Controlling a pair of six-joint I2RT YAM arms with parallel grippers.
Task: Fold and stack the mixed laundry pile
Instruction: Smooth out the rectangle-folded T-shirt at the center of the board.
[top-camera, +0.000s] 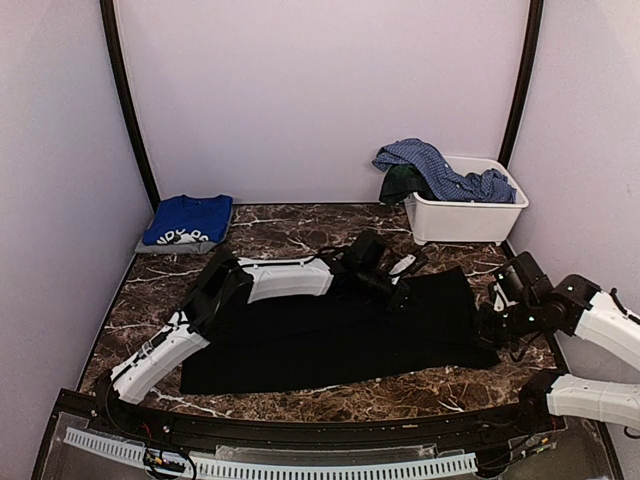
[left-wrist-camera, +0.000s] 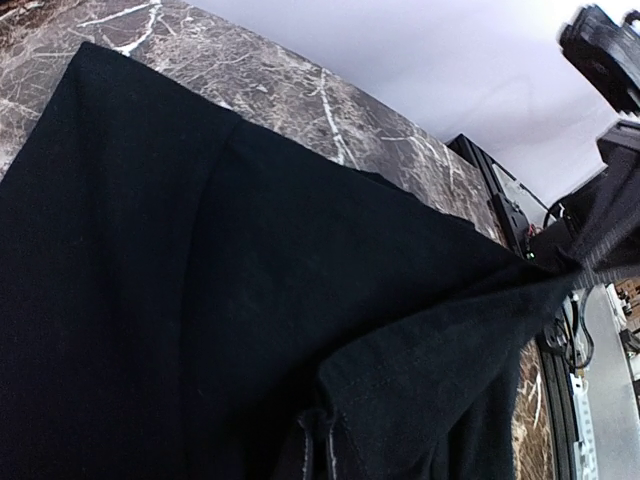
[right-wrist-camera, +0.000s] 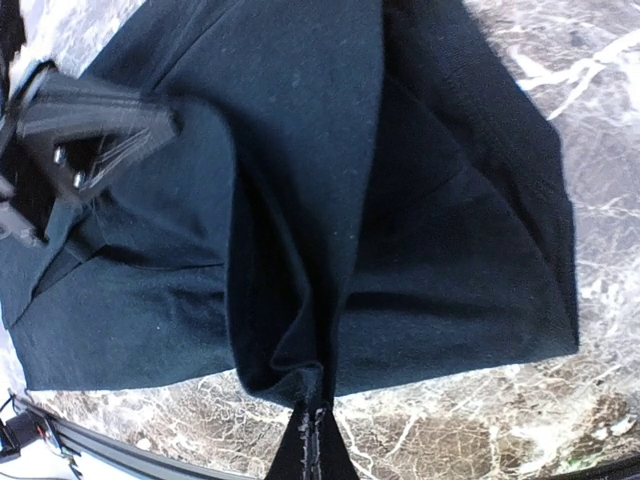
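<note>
The large plain black garment lies spread over the middle of the table. My left gripper reaches across to its far right part and is shut on a fold of the black fabric. My right gripper is shut on the garment's right edge, and a pinched ridge of cloth runs away from its fingertips. The royal-blue printed tee lies folded at the back left. The blue checked shirt and the dark plaid garment hang out of the bin. The red-orange piece is out of view.
The white plastic bin stands at the back right against the wall. Bare marble table shows behind the garment and in front of it. Pale walls close in three sides. My left gripper's black body shows in the right wrist view.
</note>
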